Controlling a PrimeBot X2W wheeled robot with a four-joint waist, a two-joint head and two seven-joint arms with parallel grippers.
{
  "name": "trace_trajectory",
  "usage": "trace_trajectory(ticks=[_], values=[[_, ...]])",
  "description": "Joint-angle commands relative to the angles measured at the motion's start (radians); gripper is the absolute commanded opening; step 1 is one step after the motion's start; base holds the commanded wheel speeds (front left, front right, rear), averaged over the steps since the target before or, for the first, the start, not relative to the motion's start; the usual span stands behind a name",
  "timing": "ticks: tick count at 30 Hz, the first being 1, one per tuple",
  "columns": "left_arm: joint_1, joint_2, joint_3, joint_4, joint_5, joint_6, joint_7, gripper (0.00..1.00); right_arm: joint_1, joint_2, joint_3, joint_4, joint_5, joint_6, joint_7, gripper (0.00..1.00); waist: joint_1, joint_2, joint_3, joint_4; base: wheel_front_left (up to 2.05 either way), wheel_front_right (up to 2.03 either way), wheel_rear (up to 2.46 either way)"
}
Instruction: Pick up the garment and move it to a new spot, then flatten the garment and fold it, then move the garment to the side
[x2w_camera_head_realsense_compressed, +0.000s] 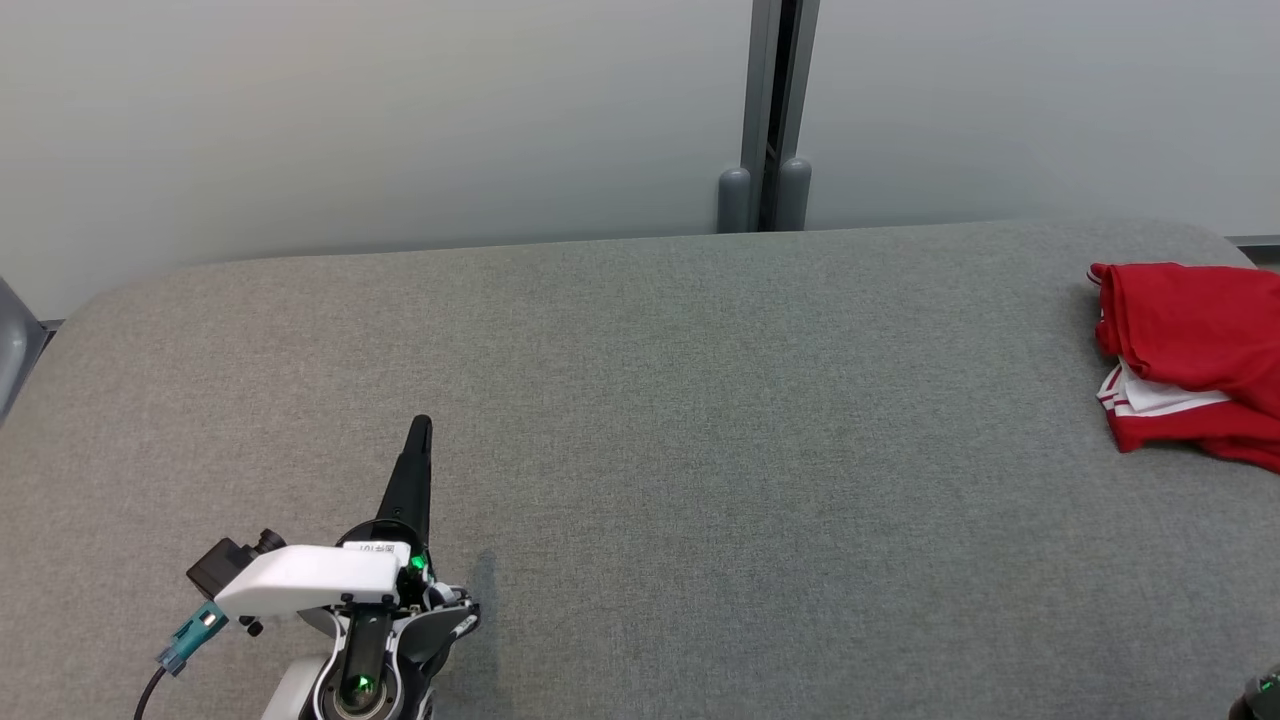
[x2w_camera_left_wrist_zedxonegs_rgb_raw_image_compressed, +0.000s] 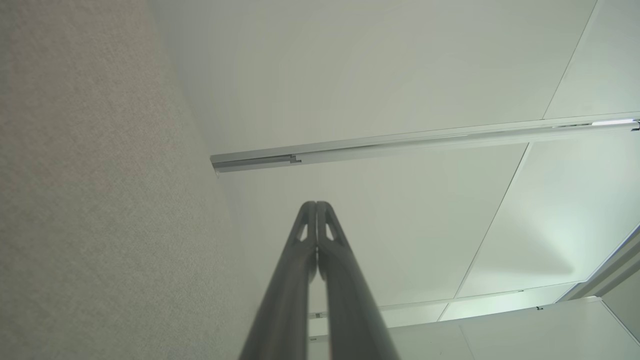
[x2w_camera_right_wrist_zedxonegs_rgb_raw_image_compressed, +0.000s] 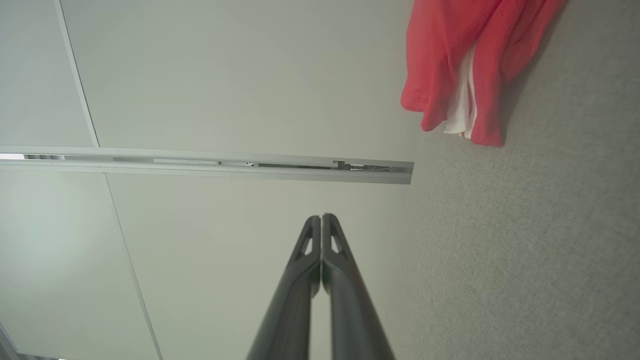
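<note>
Well, garment: red with white trim, bunched near the right end of the grey table.
Left gripper: fingers pressed together, empty, well apart from it.
Right gripper: likewise closed on nothing.
Risk: pinching only the top layer could drag the heap off the table's end.

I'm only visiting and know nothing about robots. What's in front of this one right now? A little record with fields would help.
surface: grey fabric-covered table
clothing: red cloth garment with white trim, loosely folded at the table's right edge, nothing touching it
left arm: left end effector shut, empty, over the table's near left
right arm: right end effector shut, empty, apart from the garment
backdrop: pale wall panels
</note>
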Motion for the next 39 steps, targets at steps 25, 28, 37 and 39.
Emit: trace_trajectory(ticks=[25, 28, 37, 39], values=[[-0.016, 0.006, 0.001, 0.0, -0.003, -0.008, 0.004, 0.0, -0.005, -0.003, -0.001, -0.004, 0.006, 0.0, 0.005, 0.0, 0.0, 0.0, 0.0, 0.0, 0.0, 0.0, 0.0], [-0.016, 0.006, 0.001, 0.0, -0.003, -0.008, 0.004, 0.0, -0.005, -0.003, -0.001, -0.004, 0.006, 0.0, 0.005, 0.0, 0.0, 0.0, 0.0, 0.0, 0.0, 0.0, 0.0], [-0.016, 0.006, 0.001, 0.0, -0.003, -0.008, 0.004, 0.0, -0.005, -0.003, -0.001, -0.004, 0.006, 0.0, 0.005, 0.0, 0.0, 0.0, 0.0, 0.0, 0.0, 0.0, 0.0], [-0.016, 0.006, 0.001, 0.0, -0.003, -0.008, 0.004, 0.0, -0.005, -0.003, -0.001, -0.004, 0.006, 0.0, 0.005, 0.0, 0.0, 0.0, 0.0, 0.0, 0.0, 0.0, 0.0]])
